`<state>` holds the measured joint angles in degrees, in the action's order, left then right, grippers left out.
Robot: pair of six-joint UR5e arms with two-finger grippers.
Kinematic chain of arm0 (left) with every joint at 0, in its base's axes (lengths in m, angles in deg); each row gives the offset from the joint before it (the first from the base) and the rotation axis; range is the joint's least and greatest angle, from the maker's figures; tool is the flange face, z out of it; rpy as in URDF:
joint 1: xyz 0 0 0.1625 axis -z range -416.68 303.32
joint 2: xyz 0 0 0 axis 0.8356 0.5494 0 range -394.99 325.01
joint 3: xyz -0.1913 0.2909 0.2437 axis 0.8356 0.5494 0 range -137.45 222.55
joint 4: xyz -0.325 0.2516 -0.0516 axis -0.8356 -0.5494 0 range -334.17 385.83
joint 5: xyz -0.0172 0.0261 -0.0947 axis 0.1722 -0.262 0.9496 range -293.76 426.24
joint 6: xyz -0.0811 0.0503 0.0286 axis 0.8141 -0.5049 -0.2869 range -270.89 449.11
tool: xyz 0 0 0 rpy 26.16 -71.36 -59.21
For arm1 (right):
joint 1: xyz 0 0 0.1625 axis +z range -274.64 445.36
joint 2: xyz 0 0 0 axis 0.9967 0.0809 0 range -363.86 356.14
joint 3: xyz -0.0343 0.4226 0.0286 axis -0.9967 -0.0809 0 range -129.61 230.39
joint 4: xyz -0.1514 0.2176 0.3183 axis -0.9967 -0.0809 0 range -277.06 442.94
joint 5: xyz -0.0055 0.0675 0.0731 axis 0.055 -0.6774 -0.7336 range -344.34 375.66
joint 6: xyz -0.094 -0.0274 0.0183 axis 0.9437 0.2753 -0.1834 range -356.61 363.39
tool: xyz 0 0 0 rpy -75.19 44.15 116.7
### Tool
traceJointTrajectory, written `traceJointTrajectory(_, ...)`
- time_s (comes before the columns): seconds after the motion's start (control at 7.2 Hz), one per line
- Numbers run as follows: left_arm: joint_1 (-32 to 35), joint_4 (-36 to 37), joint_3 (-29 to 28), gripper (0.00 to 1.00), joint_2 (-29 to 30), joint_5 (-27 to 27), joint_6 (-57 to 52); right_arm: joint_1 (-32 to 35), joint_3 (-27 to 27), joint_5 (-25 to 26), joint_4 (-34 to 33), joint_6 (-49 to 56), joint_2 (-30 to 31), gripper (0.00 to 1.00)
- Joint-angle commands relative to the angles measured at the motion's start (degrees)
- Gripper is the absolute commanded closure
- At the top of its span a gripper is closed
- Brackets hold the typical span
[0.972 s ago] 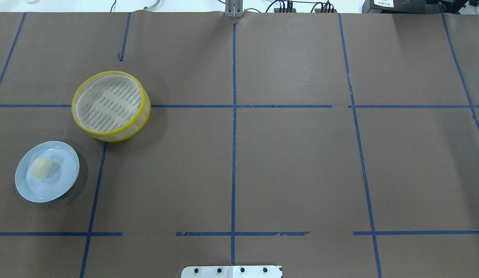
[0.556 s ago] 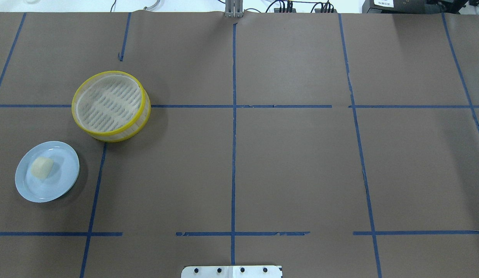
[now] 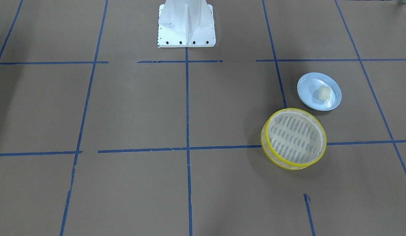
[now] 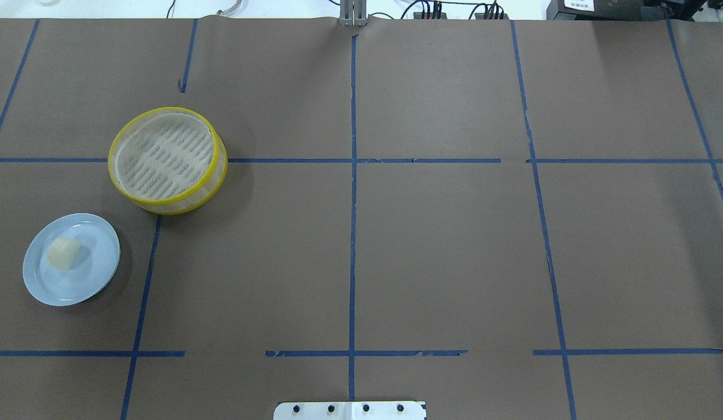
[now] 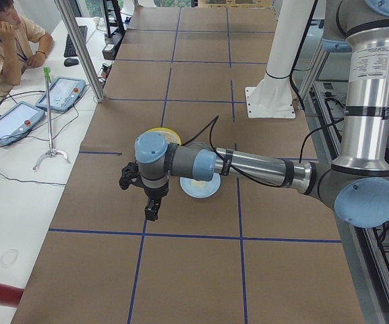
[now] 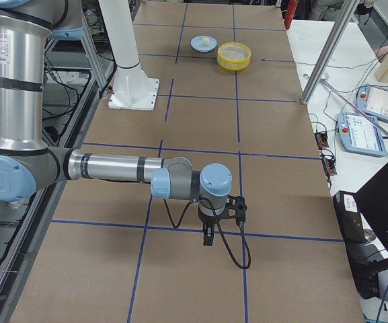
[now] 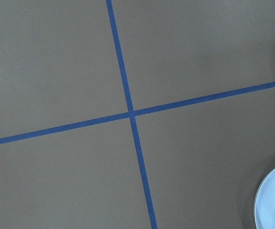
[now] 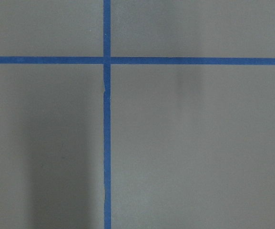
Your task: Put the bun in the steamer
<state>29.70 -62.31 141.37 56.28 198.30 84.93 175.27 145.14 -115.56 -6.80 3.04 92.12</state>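
Observation:
The cream-white bun (image 4: 63,253) lies on a light blue plate (image 4: 93,274) at the table's left front. The yellow-rimmed steamer (image 4: 220,169) stands empty just beyond the plate. Both show in the front-facing view: bun (image 3: 323,93), steamer (image 3: 264,141). My left gripper (image 5: 152,209) hangs over the table beside the plate, seen only in the exterior left view; I cannot tell if it is open. My right gripper (image 6: 208,237) hangs over bare table far from both, seen only in the exterior right view; I cannot tell its state. The left wrist view catches the plate's edge (image 7: 273,200).
Brown paper with blue tape lines covers the table. The white robot base (image 3: 186,23) stands at the near middle edge. A person (image 5: 5,40) sits at a side desk with tablets and cables beyond the table's far edge.

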Motion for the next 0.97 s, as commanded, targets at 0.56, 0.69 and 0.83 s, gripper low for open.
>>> traceJointTrajectory(0.56, -27.78, -22.77, -0.11, 0.00, -1.09, -3.71, 26.99, 0.00, 0.00, 0.00, 0.00, 0.00, 0.00, 0.00)
traceJointTrajectory(0.69, -28.80, -22.87, 0.15, 0.01, -1.10, -4.44, 30.43, 0.00, 0.00, 0.00, 0.00, 0.00, 0.00, 0.00)
traceJointTrajectory(0.83, -32.73, -22.78, -0.03, 0.02, -1.27, -6.88, 32.99, 0.00, 0.00, 0.00, 0.00, 0.00, 0.00, 0.00)
